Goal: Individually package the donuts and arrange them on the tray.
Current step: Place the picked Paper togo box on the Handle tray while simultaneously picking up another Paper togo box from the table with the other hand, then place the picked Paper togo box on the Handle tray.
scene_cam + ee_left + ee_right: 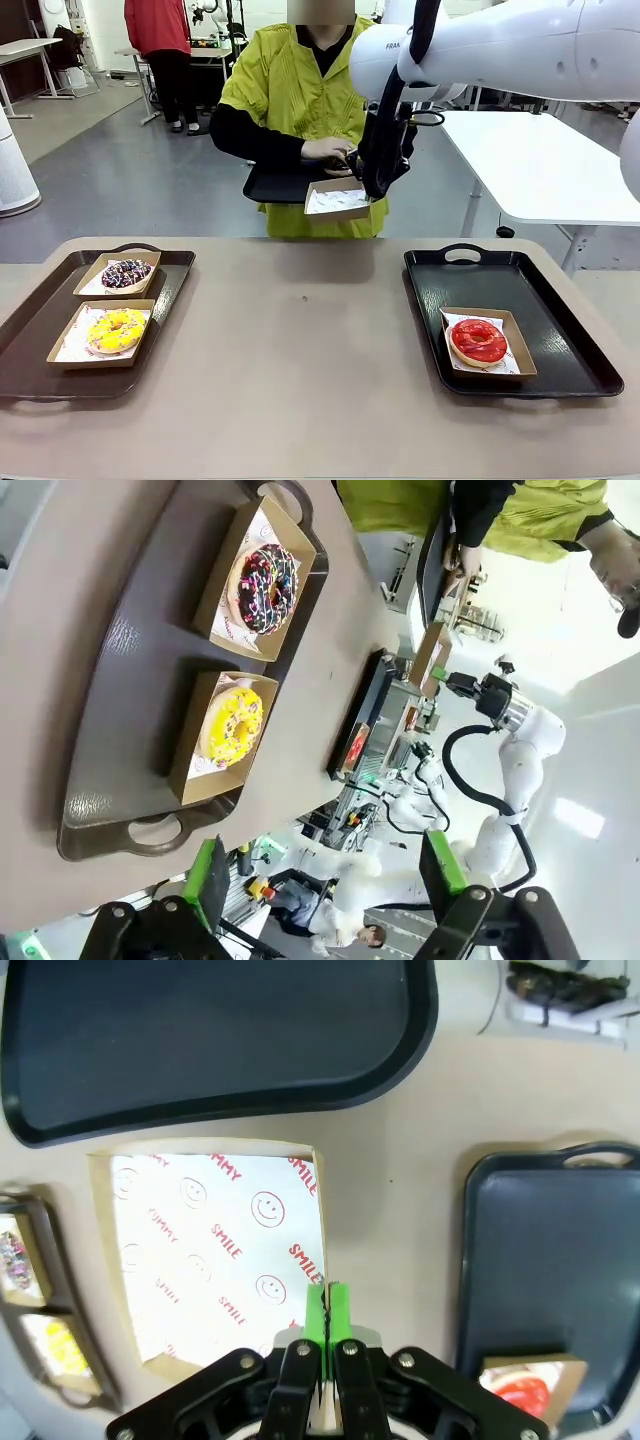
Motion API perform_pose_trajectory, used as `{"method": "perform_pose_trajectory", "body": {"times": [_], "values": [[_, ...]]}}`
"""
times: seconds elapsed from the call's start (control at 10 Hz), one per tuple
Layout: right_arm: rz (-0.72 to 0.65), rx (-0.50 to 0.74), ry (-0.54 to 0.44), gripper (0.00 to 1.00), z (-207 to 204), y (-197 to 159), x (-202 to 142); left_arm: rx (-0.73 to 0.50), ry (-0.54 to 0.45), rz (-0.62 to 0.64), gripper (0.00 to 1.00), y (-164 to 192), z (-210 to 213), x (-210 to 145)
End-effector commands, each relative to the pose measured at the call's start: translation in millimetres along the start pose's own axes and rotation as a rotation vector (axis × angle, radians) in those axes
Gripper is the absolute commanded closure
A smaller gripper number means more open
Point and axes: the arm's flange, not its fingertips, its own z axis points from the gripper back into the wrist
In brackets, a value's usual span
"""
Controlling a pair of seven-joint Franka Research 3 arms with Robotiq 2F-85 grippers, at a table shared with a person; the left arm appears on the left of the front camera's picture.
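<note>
**R hand lifts empty box at far edge**

Near L tray [30,330]: yellow donut [116,330], dark sprinkled donut [126,273] behind it, both boxed. Near R tray [560,340]: red donut [479,341] in box. L hand [325,880] off to the side of L tray, fingers apart. Far center: R hand [324,1300] clamped on rim of empty paper-lined box [337,199], next to person's hand [328,150].

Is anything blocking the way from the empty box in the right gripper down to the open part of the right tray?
Nothing visible does. The right gripper holds the empty box by its edge above the table's far side. The right tray has only the red donut in its box near the front; its far half is bare.
</note>
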Motion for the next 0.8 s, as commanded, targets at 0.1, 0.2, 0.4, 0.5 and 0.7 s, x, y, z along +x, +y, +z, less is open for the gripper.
{"method": "perform_pose_trajectory", "body": {"times": [0.1,0.2,0.4,0.5,0.7], "values": [[0.000,0.000,0.000,1.00,0.0,0.0,0.0,0.007,0.002,-0.008,0.00,-3.8,1.2,-2.9],[0.000,0.000,0.000,1.00,0.0,0.0,0.0,0.007,0.002,-0.008,0.00,-3.8,1.2,-2.9],[0.000,0.000,0.000,1.00,0.0,0.0,0.0,0.007,0.002,-0.008,0.00,-3.8,1.2,-2.9],[0.000,0.000,0.000,1.00,0.0,0.0,0.0,0.007,0.002,-0.008,0.00,-3.8,1.2,-2.9],[0.000,0.000,0.000,1.00,0.0,0.0,0.0,0.007,0.002,-0.008,0.00,-3.8,1.2,-2.9]]}}
